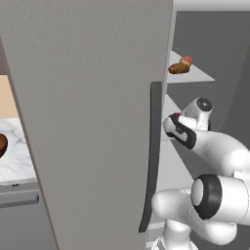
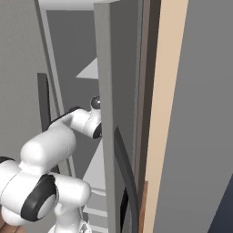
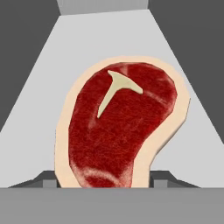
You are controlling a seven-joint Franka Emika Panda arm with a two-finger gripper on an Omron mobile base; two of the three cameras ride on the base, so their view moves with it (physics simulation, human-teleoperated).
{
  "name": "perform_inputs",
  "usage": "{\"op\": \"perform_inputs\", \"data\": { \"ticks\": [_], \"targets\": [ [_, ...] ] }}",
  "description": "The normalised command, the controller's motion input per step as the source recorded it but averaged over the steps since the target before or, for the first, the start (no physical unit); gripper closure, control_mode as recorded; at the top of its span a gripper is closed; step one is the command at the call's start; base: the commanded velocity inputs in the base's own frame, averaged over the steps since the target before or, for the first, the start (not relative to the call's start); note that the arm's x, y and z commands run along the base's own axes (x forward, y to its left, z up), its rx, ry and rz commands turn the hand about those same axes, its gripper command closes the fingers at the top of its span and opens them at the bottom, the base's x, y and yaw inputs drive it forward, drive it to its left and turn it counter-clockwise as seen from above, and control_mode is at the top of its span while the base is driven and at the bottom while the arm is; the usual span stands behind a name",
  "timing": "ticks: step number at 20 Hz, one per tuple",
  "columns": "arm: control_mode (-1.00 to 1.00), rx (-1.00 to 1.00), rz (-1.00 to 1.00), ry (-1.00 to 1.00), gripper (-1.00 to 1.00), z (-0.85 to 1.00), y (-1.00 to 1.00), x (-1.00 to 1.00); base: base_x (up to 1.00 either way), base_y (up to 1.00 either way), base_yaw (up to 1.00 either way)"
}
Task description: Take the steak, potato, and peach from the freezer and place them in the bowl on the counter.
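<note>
The steak point(image 3: 118, 127), a red slab with a pale fat rim and a white T mark, lies over a pale freezer shelf point(image 3: 39, 87). My gripper point(image 3: 104, 179) is shut on its near end, with a fingertip point(image 3: 47, 177) pressed against each side. I cannot tell whether the steak is lifted off the shelf. On a higher shelf point(image 1: 195, 75) the brown potato point(image 1: 178, 69) lies next to the pink-orange peach point(image 1: 186, 60). The freezer's wide grey door point(image 1: 88, 122) stands open. The dark wooden bowl point(image 1: 2, 144) sits on the marble counter point(image 1: 14, 161) at the far left.
The door's dark vertical handle point(image 1: 155, 156) is close to my forearm point(image 1: 183, 132). A second grey door point(image 2: 105, 113) with a curved dark handle point(image 2: 125, 173) stands on the right side of the opening and hides my hand there. Grey freezer walls close in the shelf.
</note>
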Motion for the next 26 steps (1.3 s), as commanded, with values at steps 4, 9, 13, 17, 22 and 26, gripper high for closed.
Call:
{"op": "perform_inputs", "data": {
  "ticks": [4,9,13,17,22,26],
  "targets": [
    [-1.0,0.0,0.0,0.0,1.0,0.08,0.0,-0.25,0.0,0.0,0.0],
    [-1.0,0.0,0.0,0.0,1.0,0.14,0.0,-0.32,0.0,0.0,0.0],
    [-1.0,0.0,0.0,0.0,1.0,0.27,0.0,-0.35,0.0,0.0,0.0],
    [-1.0,0.0,0.0,0.0,1.0,0.31,0.0,-0.46,0.0,0.0,0.0],
    [-1.0,0.0,0.0,0.01,1.0,0.27,0.0,-0.48,0.0,0.0,0.0],
    [-1.0,0.0,0.0,0.0,1.0,0.17,0.0,-0.57,0.0,0.0,0.0]
  ]
}}
